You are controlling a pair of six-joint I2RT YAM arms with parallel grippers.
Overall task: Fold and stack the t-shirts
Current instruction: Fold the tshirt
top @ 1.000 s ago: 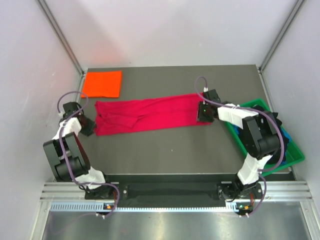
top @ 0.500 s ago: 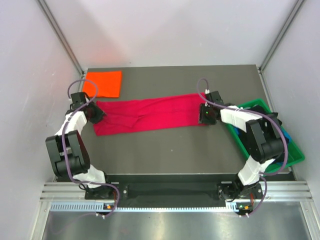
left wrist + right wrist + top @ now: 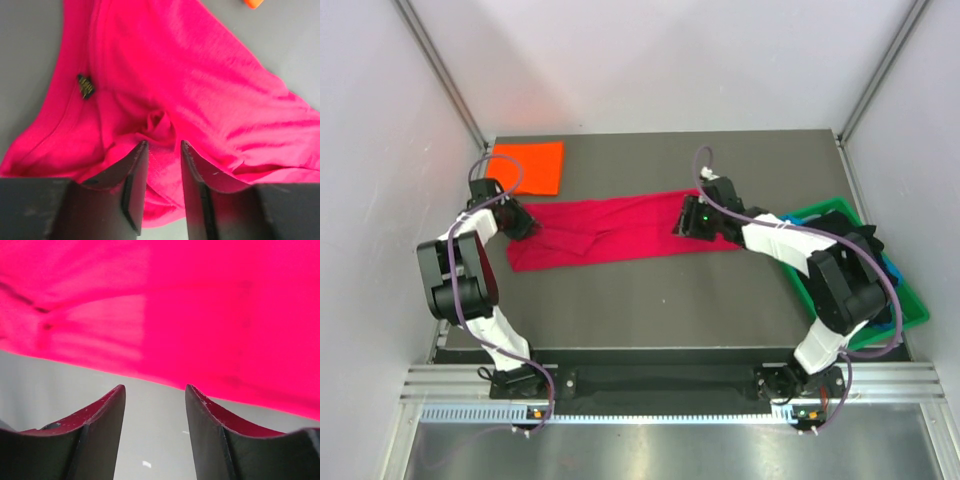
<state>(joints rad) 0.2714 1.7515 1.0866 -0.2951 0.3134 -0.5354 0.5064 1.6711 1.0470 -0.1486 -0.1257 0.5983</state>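
The crimson-red t-shirt lies as a long band across the middle of the table. My left gripper is at its left end. In the left wrist view the gripper has its jaws a narrow gap apart, astride a puckered fold of the red cloth. My right gripper hovers over the shirt's right part. In the right wrist view the gripper is open and empty over bare table, with the red cloth just beyond its tips. The orange t-shirt lies folded at the back left.
A green bin stands at the right table edge with black and blue cloth in it. Grey walls close in on the left, back and right.
My left gripper has moved from beside the shirt's left end onto it. My right gripper has moved left from the shirt's right end to over its right part. The shirt has barely shifted.
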